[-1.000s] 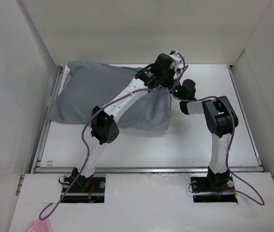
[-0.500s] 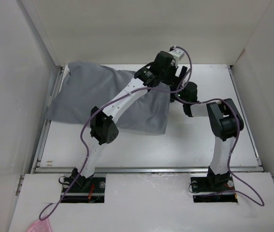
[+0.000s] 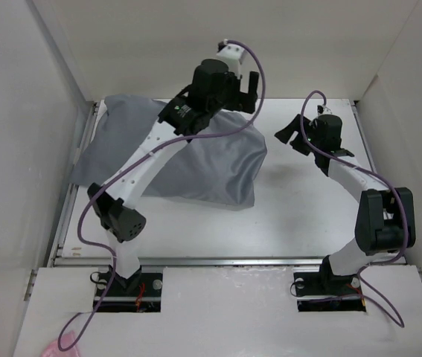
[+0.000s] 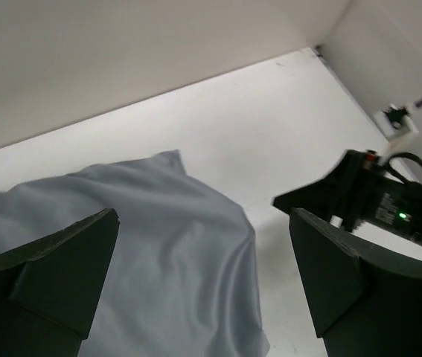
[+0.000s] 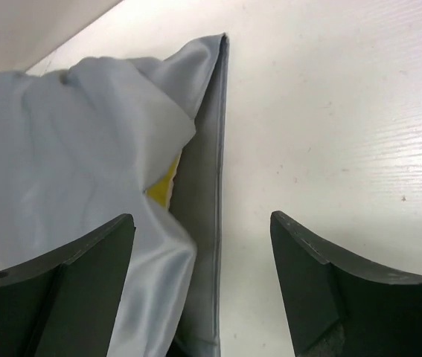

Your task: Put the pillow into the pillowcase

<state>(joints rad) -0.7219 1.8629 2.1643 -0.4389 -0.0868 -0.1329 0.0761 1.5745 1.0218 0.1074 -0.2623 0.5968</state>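
The grey pillowcase (image 3: 196,160) lies bulging on the left half of the white table (image 3: 307,208), its open end facing right. The pillow is inside it. Only a small patch of the pillow's yellow trim (image 5: 162,182) shows at the mouth, past the pillowcase hem (image 5: 214,149). My left gripper (image 3: 249,88) hangs open, well above the back right part of the sack, and grey cloth (image 4: 144,245) lies far below its fingers (image 4: 62,268). To the right of the mouth my right gripper (image 3: 288,136) stands open, with nothing held between its fingers (image 5: 322,282).
White enclosure walls stand at the left (image 3: 24,149), back (image 3: 225,44) and right (image 3: 411,134). A metal rail (image 3: 69,208) runs along the table's left and front edges. The right arm (image 4: 374,204) shows dark at the right of the left wrist view.
Both grippers opened and let go of the pillowcase's right end. The left arm rose and swung back; the right arm drew away to the right. The cloth settled on the table.
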